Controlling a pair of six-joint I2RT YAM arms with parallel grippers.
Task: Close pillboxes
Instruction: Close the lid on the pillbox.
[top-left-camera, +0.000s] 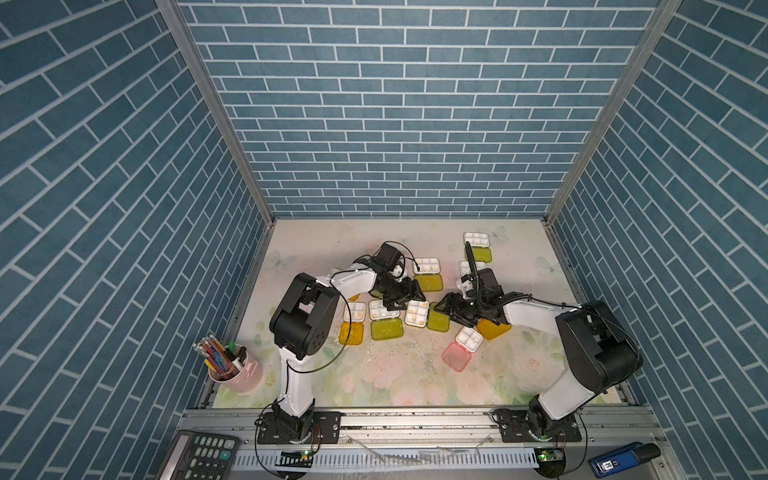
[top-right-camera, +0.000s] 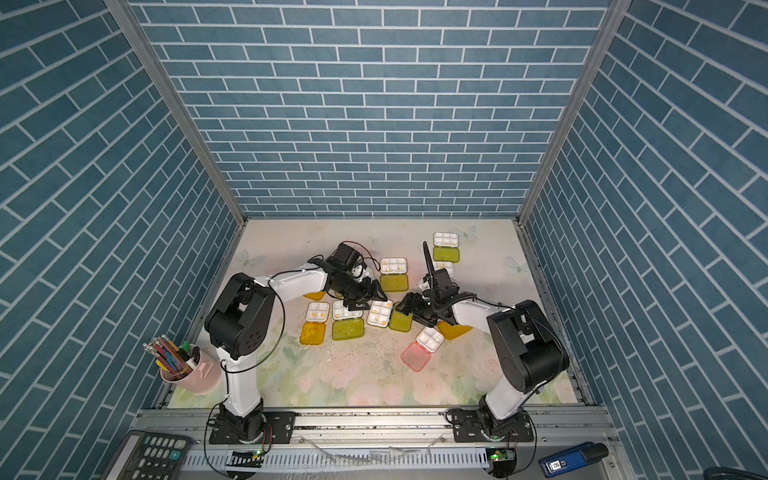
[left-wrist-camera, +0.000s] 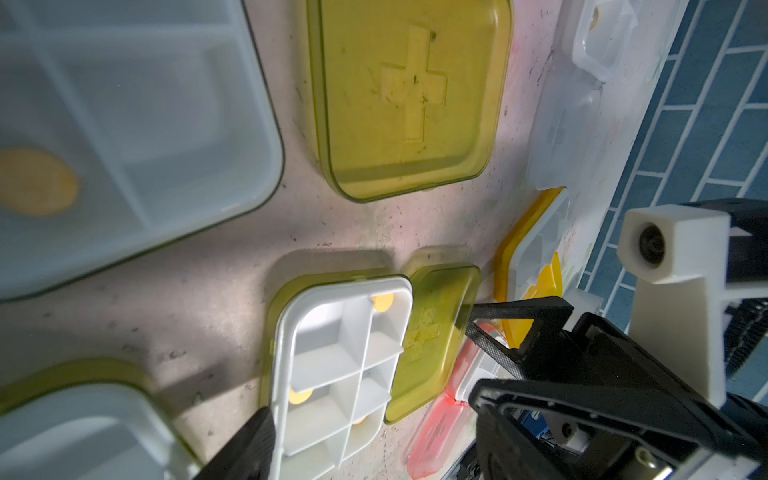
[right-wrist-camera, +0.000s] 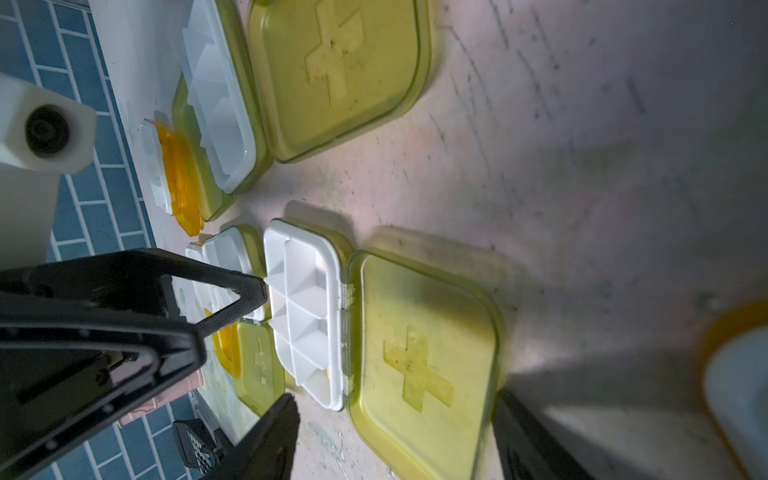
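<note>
Several pillboxes lie open on the floral table, white trays beside flat lids. The middle one has a white tray (top-left-camera: 417, 312) (left-wrist-camera: 340, 365) and a lime lid (top-left-camera: 438, 320) (right-wrist-camera: 415, 353). My left gripper (top-left-camera: 409, 297) is open at the tray's side. One of its fingers (left-wrist-camera: 253, 444) rests against the tray's outer rim; the other is hidden. My right gripper (top-left-camera: 446, 309) (right-wrist-camera: 395, 436) stands open and low over the lime lid, one finger on each side. A right fingertip (left-wrist-camera: 473, 316) is at the lid's free edge. Neither gripper holds anything.
Other open pillboxes lie close by: a lime one (top-left-camera: 386, 329), an orange-lidded one (top-left-camera: 351, 333), a pink-lidded one (top-left-camera: 456, 356), and lime ones further back (top-left-camera: 429, 282) (top-left-camera: 481, 254). A pink pencil cup (top-left-camera: 237, 365) stands at the front left. Brick-patterned walls enclose three sides.
</note>
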